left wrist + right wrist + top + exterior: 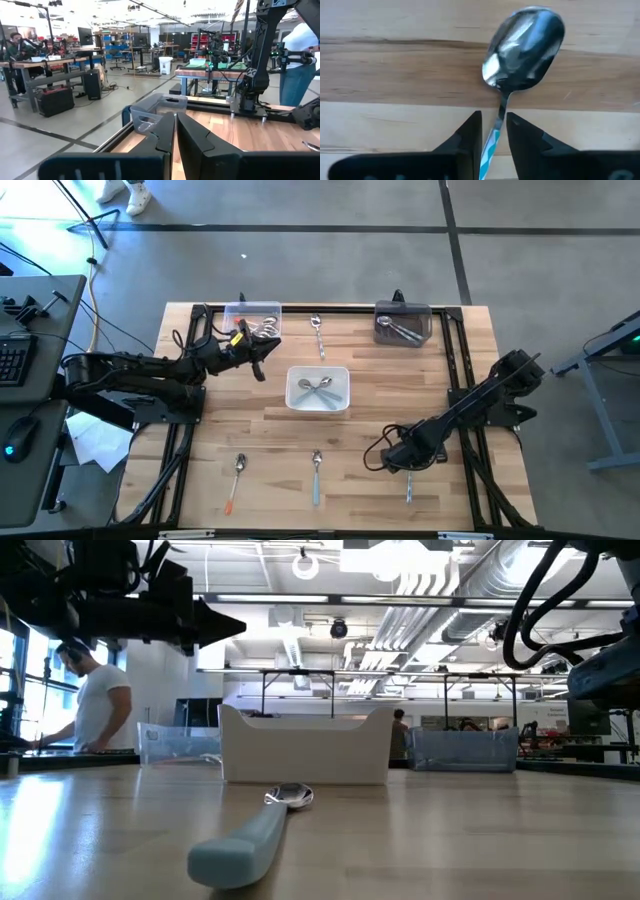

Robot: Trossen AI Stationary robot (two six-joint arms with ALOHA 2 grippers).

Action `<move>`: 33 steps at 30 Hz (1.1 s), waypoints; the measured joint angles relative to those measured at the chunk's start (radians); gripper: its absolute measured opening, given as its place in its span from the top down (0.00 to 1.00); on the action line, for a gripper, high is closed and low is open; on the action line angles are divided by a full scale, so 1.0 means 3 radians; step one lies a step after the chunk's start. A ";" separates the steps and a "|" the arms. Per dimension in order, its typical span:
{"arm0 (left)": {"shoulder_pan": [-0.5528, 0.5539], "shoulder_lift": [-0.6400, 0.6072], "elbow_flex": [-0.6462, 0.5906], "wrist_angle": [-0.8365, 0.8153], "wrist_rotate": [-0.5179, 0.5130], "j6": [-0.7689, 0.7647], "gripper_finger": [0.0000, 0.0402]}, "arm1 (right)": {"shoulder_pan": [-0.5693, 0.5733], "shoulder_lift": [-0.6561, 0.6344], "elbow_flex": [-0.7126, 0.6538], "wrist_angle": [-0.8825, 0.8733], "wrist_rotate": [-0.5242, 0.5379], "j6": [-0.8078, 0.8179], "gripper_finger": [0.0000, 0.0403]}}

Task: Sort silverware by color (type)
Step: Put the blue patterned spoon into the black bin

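The right gripper (494,131) is lowered at the table's five o'clock, its fingers (467,132) drawn narrowly together. The left gripper (258,357) is held shut toward ten o'clock, its arm stretched in from nine o'clock.

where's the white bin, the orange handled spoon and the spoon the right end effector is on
white bin (292,387): high view, on its left wall.
orange handled spoon (235,486): high view, on the handle.
blue striped spoon (525,47): right wrist view, on the bowl.

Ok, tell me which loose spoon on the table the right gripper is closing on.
The striped-blue spoon at the front right: its neck sits between the right gripper fingers; the others lie untouched.
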 joint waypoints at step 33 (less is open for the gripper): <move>0.0007 0.0001 0.0129 -0.0182 0.0556 -0.0087 0.98 | -0.0802 -0.0005 0.0100 0.1882 0.1320 -0.2790 0.98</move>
